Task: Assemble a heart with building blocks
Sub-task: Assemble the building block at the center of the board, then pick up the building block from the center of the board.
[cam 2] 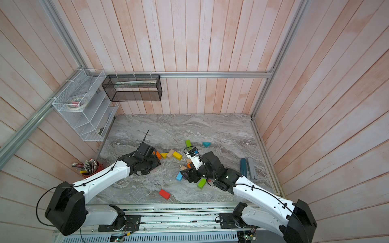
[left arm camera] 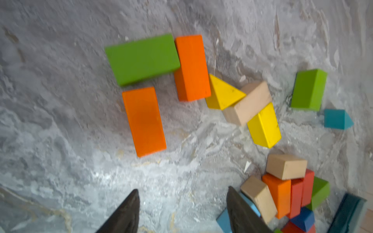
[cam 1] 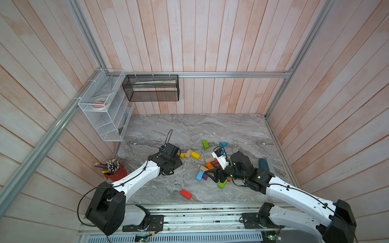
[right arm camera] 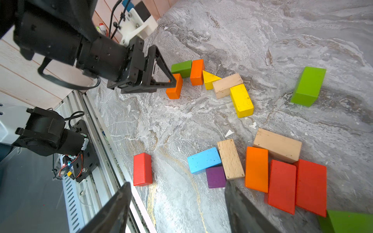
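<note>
Painted wooden building blocks [cam 1: 195,155], matte, sharp-edged, on grey veined marble-look tabletop [cam 1: 189,126]. Left of centre, curved row of six: green brick [right arm camera: 181,68], two orange bricks [right arm camera: 197,71], yellow wedge [right arm camera: 210,79], tan brick [right arm camera: 227,85], yellow brick [right arm camera: 241,100]. Right and nearer, tight cluster: two red slabs [right arm camera: 282,185], orange block [right arm camera: 256,169], two tan blocks [right arm camera: 277,145], light blue brick [right arm camera: 203,160], purple cube [right arm camera: 216,177]. Lone red brick [right arm camera: 142,169] nearest. Fingers of left gripper [left arm camera: 182,189] apart, empty, beside the row; fingers of right gripper [right arm camera: 177,183] apart, empty, over the cluster's near edge.

Sky-blue brick [right arm camera: 203,160], purple cube [right arm camera: 216,177], yellow wedge [right arm camera: 210,79], yellow brick [right arm camera: 241,100]; grey, white-veined marbled tabletop [right arm camera: 282,40].
</note>
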Robot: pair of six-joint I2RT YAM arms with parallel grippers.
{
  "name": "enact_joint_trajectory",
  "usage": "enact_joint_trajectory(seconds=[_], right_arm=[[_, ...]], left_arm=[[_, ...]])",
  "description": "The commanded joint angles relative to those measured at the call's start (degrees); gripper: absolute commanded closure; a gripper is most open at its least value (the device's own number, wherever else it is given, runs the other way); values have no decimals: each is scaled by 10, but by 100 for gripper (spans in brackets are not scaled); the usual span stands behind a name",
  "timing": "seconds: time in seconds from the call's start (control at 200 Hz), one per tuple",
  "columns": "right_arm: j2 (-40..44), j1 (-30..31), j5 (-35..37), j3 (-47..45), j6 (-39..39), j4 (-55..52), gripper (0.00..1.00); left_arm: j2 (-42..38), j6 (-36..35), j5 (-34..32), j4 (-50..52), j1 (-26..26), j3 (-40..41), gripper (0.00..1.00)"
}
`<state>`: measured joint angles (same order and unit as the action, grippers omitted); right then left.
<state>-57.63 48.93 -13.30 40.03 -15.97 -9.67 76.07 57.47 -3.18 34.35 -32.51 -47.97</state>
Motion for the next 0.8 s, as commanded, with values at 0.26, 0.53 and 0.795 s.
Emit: enact_joint_trajectory(seconds=[0.26,0.53,0.795], right_arm=[[51,4,65,0,-33,-67,27],[81,3,77,-24,-35,-71,27],[88,4,87,-38,-33,-64,27]], left_arm=[[-18,154,25,94,-164,61,15],[7,212,48,79,-217,62,19],[41,214,59,57,-237,47,33]])
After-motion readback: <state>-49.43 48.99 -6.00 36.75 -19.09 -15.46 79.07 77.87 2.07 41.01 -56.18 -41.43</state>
